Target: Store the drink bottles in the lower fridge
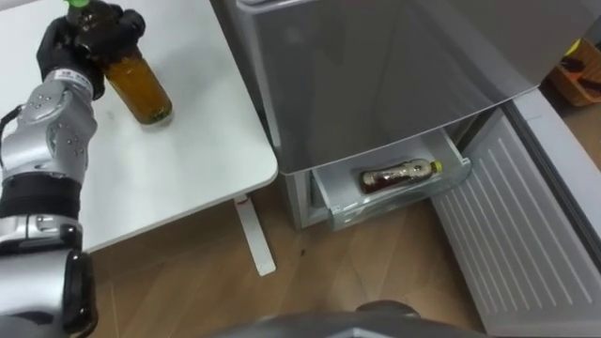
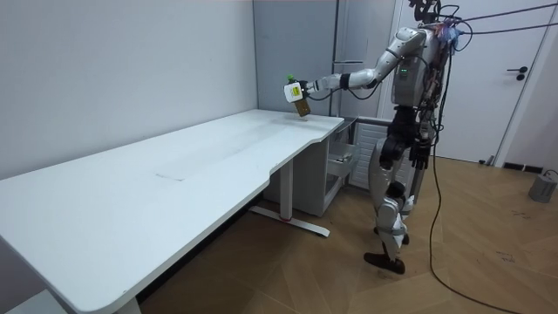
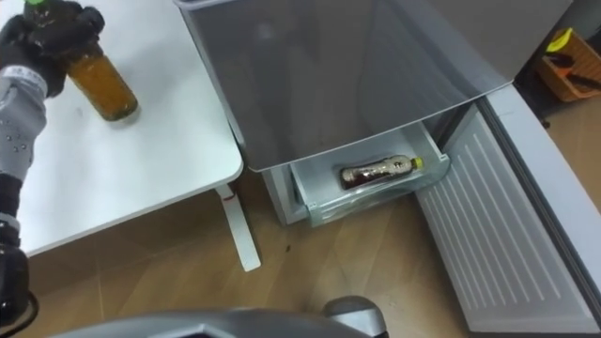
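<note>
My left hand (image 1: 86, 39) is shut on the top of a bottle of amber drink (image 1: 139, 87) with a green cap. It holds the bottle tilted just above the white table (image 1: 178, 178), near the table's fridge-side end. In the room view the left arm reaches out over the table corner with the bottle (image 2: 299, 98) in the hand (image 2: 311, 86). I stand on the wooden floor before the grey fridge (image 1: 394, 66). Its lower drawer (image 1: 338, 212) is pulled out. A brown bottle with a yellow cap (image 1: 399, 175) lies on its side in the drawer.
The lower fridge door (image 1: 526, 235) hangs open to my right over the floor. An orange box (image 1: 579, 73) sits on the floor beyond it. The table's white leg and foot (image 1: 255, 237) stand just left of the drawer.
</note>
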Robot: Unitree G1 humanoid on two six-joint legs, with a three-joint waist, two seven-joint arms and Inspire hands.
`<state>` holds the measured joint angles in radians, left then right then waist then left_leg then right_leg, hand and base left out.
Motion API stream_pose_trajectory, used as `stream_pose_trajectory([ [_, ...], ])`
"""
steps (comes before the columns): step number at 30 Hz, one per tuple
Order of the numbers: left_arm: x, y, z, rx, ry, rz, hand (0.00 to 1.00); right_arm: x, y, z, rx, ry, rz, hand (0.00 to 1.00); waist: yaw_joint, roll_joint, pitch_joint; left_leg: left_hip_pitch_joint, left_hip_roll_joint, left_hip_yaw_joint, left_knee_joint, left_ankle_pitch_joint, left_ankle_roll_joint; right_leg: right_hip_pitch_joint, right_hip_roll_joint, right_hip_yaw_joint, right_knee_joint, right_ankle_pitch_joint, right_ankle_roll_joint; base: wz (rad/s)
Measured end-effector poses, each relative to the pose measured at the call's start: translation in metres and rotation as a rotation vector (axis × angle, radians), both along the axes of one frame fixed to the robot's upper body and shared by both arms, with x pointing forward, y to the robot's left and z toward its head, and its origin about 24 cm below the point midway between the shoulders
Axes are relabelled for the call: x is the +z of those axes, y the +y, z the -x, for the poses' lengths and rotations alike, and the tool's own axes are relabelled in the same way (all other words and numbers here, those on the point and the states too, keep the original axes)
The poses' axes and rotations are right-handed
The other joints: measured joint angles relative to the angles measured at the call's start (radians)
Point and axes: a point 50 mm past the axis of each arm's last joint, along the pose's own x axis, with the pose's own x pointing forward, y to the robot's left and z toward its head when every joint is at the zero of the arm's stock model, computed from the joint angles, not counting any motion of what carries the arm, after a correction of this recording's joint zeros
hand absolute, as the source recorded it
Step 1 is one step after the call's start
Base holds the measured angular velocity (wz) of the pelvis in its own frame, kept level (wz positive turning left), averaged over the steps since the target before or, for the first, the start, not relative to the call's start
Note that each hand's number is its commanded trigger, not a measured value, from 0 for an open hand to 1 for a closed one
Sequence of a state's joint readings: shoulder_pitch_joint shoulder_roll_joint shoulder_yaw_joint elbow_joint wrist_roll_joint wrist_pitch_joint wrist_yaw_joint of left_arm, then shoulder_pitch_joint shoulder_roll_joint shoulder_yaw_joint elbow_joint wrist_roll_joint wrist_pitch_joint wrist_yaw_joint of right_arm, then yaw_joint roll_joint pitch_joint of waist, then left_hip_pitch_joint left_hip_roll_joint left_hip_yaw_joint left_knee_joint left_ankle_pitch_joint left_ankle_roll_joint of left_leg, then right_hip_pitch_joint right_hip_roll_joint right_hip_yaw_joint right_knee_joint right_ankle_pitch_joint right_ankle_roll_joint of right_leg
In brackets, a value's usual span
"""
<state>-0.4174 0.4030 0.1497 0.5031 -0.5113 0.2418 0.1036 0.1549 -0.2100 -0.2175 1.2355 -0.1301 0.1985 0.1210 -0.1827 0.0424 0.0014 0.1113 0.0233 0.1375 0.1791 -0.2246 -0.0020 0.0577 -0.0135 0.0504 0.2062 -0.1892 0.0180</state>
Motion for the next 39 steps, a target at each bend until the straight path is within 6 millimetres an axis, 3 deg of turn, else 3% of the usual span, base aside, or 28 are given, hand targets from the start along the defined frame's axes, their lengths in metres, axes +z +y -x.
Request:
stream_pose_trajectory([
  [6, 0.024, -0.016, 0.013, -0.077, -0.14, -0.043, 1.0, 0.0, 0.0, -0.008, -0.001, -0.026, 0.009, 0.0, 0.002, 0.0, 0.0, 0.012, 0.001, -0.005, 0.0, 0.0, 0.0, 0.013, -0.003, -0.027, -0.001, 0.0, 0.0, 0.04],
  [10, 0.029, -0.038, 0.026, -0.14, -0.212, -0.037, 1.0, 0.0, 0.001, -0.012, 0.015, -0.032, 0.004, 0.0, 0.029, -0.002, 0.0007, 0.006, -0.001, -0.024, 0.0, 0.0, 0.0, 0.013, -0.006, -0.044, -0.002, 0.0, 0.0, 0.1],
  [15, 0.034, -0.045, 0.043, -0.2, -0.241, -0.061, 1.0, 0.0, 0.004, -0.02, 0.002, -0.052, -0.003, 0.0, 0.054, -0.004, 0.002, -0.004, -0.001, -0.04, 0.01, 0.0, 0.0, 0.017, -0.007, -0.057, -0.004, -0.001, -0.002, 0.1],
  [23, 0.052, -0.058, 0.061, -0.257, -0.335, -0.084, 1.0, -0.002, 0.01, -0.023, -0.055, -0.081, -0.034, 0.0, 0.114, -0.005, -0.001, -0.026, -0.005, -0.091, 0.027, 0.0, 0.0, 0.029, -0.011, -0.112, -0.025, 0.0, -0.004, 0.2],
  [31, 0.067, -0.07, 0.078, -0.324, -0.417, -0.074, 1.0, -0.002, 0.011, -0.032, -0.049, -0.114, -0.029, 0.0, 0.155, -0.01, 0.0003, -0.031, -0.006, -0.105, 0.027, 0.001, -0.001, 0.049, -0.017, -0.152, -0.039, 0.001, -0.006, 0.13],
  [37, 0.06, -0.076, 0.082, -0.376, -0.396, -0.038, 1.0, -0.001, 0.015, -0.05, 0.003, -0.154, -0.056, 0.0, 0.162, -0.024, 0.0084, -0.022, -0.011, -0.119, 0.028, 0.001, -0.001, 0.061, -0.022, -0.168, -0.042, -0.002, -0.004, 0.06],
  [39, 0.051, -0.079, 0.086, -0.391, -0.362, -0.022, 1.0, 0.0, 0.017, -0.058, 0.014, -0.178, -0.062, 0.0, 0.16, -0.036, 0.0041, -0.031, -0.013, -0.12, 0.032, 0.001, -0.001, 0.059, -0.022, -0.168, -0.041, -0.005, -0.004, 0.03],
])
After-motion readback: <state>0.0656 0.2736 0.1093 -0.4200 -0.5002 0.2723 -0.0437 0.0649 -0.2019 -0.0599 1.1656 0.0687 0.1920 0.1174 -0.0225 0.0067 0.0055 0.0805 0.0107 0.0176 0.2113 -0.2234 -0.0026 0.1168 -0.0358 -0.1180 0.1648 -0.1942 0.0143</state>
